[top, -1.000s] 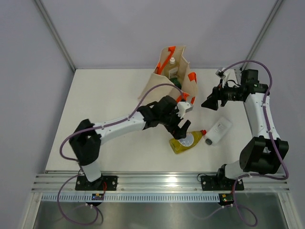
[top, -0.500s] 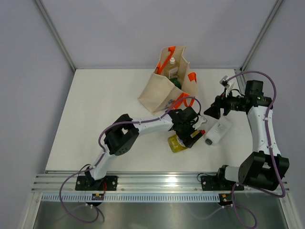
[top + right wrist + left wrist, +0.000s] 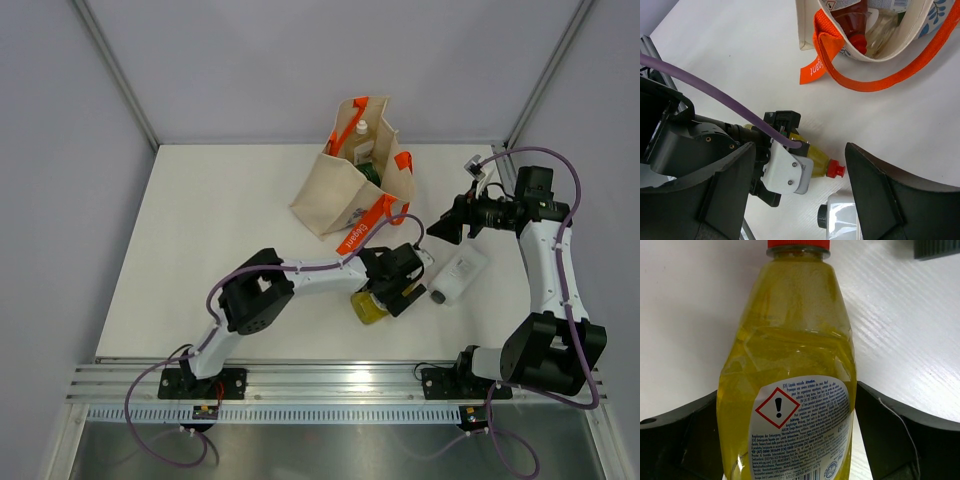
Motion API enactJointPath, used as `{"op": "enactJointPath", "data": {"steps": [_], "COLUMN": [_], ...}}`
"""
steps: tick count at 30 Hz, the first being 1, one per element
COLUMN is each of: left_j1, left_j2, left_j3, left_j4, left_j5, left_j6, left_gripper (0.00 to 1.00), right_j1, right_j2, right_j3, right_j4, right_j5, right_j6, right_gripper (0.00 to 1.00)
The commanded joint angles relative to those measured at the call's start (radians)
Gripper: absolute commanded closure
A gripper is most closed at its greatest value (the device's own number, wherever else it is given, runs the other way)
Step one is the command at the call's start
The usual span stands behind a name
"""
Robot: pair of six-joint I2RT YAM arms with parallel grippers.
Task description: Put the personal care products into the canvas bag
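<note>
The yellow bottle [image 3: 366,308] with a red cap lies on the table in front of the canvas bag [image 3: 335,185]. My left gripper [image 3: 392,290] is down over it. In the left wrist view the bottle [image 3: 790,340] fills the gap between the wide-spread fingers [image 3: 900,435], which sit right against its sides; that gripper [image 3: 787,390] is open. The white bottle with a dark cap [image 3: 460,272] lies just to the right. My right gripper [image 3: 442,225] hovers open and empty above it. The bag [image 3: 804,25] holds a red-capped bottle [image 3: 852,25] and a clear one [image 3: 885,20].
The bag's orange handle [image 3: 880,82] and its printed strap end [image 3: 358,235] trail onto the table toward the left wrist. A white-capped bottle [image 3: 362,130] stands in the bag. The two grippers are close together a little right of the table's middle.
My left gripper has swung right and come down over the yellow bottle. The right gripper has barely moved.
</note>
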Motion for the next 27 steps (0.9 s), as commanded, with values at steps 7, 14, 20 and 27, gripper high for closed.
{"op": "enactJointPath", "data": {"steps": [7,14,20,27], "left_j1": [0.147,0.301,0.301,0.211], "left_j2": [-0.197,-0.261,-0.228,-0.182], "left_j3": [-0.251,-0.470,-0.460,-0.325], "left_j4": [0.038,0.215,0.140,-0.122], "left_j5": [0.451,0.760,0.725,0.420], "left_j6": [-0.097,-0.248,-0.205,-0.079], "left_gripper": [1.00,1.00,0.99,0.38], "right_j1": [-0.006,-0.004,-0.001,-0.001], "right_j2": [-0.010,0.000,0.045,0.051], "right_j3": [-0.034,-0.088,-0.094,-0.100], "right_j4": [0.065,0.021,-0.145,-0.131], "right_j5": [-0.035,-0.036,-0.013,-0.013], "right_j6": [0.059,0.038,-0.160,-0.146], "right_gripper": [0.21,0.23,0.25,0.25]}}
